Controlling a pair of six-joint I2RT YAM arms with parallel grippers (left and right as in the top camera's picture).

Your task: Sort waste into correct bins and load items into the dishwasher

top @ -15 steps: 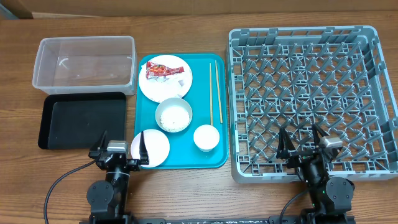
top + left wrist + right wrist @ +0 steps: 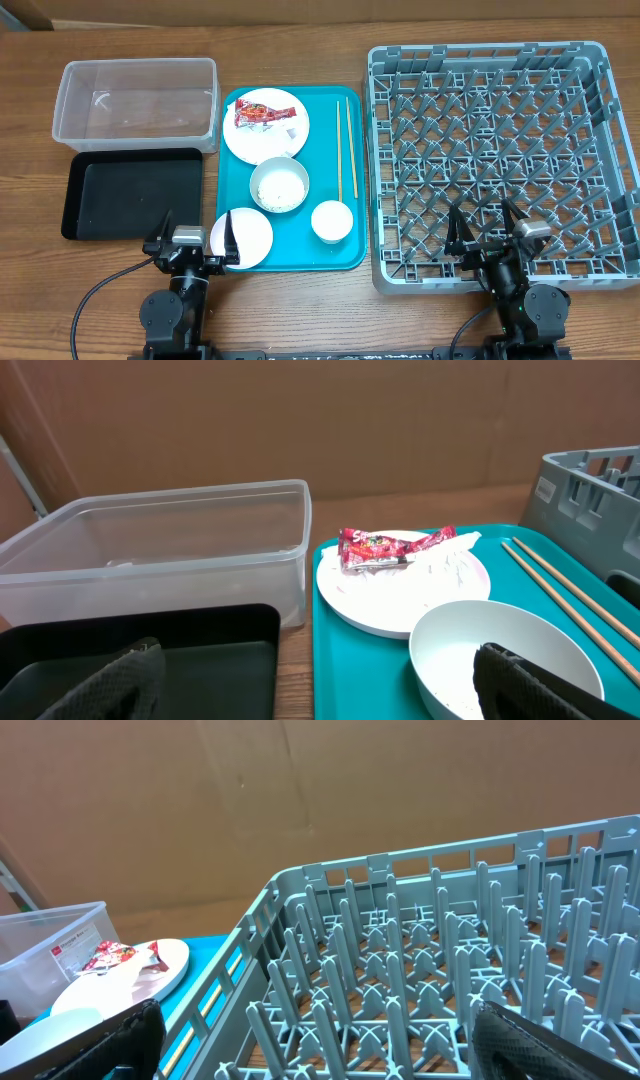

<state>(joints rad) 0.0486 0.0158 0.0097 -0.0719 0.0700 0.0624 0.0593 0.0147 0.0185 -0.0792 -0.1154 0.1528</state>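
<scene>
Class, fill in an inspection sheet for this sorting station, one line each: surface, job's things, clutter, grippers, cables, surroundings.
Surface: wooden table, with a teal tray in the middle.
Job's things: clear tub and black tray on the left, nothing seen inside; grey dish rack on the right, unloaded. The teal tray holds a large plate bearing a red-and-white wrapper and white paper, plus a bowl, cup, small plate and two chopsticks.
Clutter: nothing seen.
Grippers: left gripper and right gripper both open, holding nothing.
Cables: a black cable trails from each gripper's wrist.
Surroundings: cardboard wall behind.
</scene>
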